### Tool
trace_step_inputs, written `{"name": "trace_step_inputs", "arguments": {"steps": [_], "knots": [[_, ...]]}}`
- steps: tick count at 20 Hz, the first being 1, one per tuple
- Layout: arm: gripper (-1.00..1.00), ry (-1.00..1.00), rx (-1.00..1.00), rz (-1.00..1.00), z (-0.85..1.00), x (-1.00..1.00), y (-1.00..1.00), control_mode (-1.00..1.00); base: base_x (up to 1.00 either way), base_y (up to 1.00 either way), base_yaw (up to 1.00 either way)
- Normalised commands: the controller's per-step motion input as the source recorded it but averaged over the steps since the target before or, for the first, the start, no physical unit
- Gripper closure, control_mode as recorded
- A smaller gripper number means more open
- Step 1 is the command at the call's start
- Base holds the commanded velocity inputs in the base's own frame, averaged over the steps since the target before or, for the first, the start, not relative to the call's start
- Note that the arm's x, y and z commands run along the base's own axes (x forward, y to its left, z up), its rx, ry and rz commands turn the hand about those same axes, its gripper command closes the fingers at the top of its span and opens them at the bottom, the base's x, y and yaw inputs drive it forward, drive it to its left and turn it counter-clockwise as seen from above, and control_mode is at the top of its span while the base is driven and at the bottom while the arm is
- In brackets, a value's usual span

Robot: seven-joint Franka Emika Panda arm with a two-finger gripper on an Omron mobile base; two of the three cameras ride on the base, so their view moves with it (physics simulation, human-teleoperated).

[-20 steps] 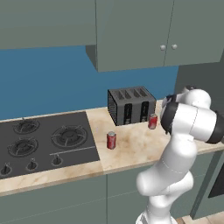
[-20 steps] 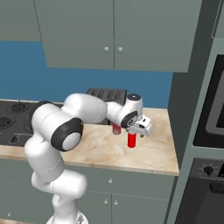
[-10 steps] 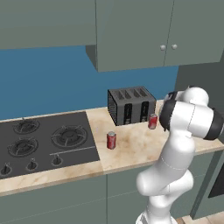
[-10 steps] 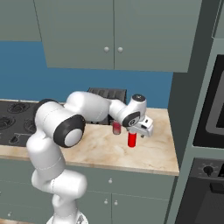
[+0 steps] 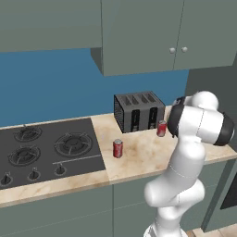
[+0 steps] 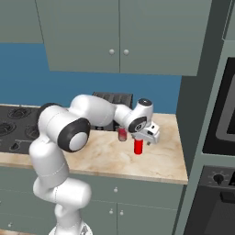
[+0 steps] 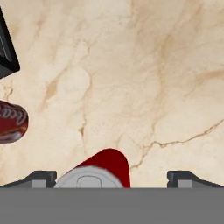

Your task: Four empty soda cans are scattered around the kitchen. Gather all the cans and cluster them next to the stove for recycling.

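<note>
Toaster (image 6: 112,97) behind 2 soda cans (image 6: 138,146), stove (image 5: 41,148) leftward.

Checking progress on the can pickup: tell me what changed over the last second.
The gripper sank slightly over the upright soda can, jaws open on either side, nothing gripped yet. The can by the stove, the can by the toaster and the toaster stayed put.

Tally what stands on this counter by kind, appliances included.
Stove: 1
Toaster: 1
Red soda cans: 3, one beside the stove, one by the toaster, one further right
Total: 5
</note>
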Motion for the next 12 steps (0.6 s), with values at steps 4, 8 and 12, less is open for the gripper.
{"name": "trace_step_inputs", "arguments": {"steps": [4,8,12], "knots": [[-1.00,0.03,0.00,0.00,-0.22,0.00,0.15,-1.00,0.00,0.00,0.00],[-1.00,0.00,0.02,0.00,-0.22,0.00,0.07,-1.00,0.00,0.00,0.00],[1.00,0.00,0.00,0.00,-0.13,0.00,0.00,-1.00,0.00,0.00,0.00]]}}
